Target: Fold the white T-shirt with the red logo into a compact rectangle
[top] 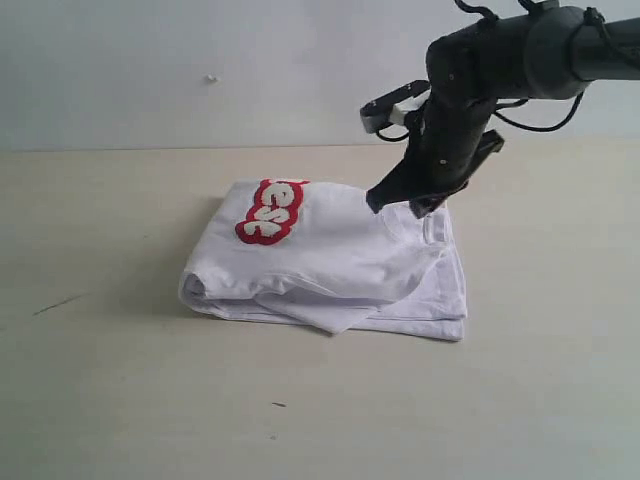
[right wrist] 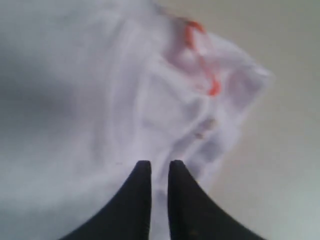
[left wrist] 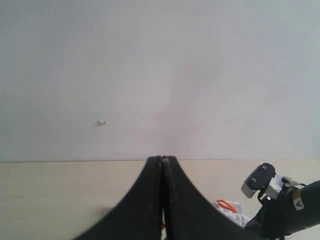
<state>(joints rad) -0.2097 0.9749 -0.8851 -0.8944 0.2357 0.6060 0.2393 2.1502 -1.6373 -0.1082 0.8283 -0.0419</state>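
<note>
Left pincer: jaws pressed together and empty, aimed at the back wall above the bench, and outside the exterior view. Parked there, it leaves the cloth free for the other arm.

Centre: the white T-shirt with the red logo lies on the bench as a stacked bundle, with the lettering on top at the bundle's upper left in the exterior view. The layers are uneven. A loose flap pokes out along the near edge and the lowest layer juts out to the right, so the rectangle appears nearly formed but untidy.

Right pincer: poised just over the bundle's right rear part with its tips pointing down. Its jaws stand a narrow slit apart with no cloth seen between them, placed as if to press or tuck that side.
</note>
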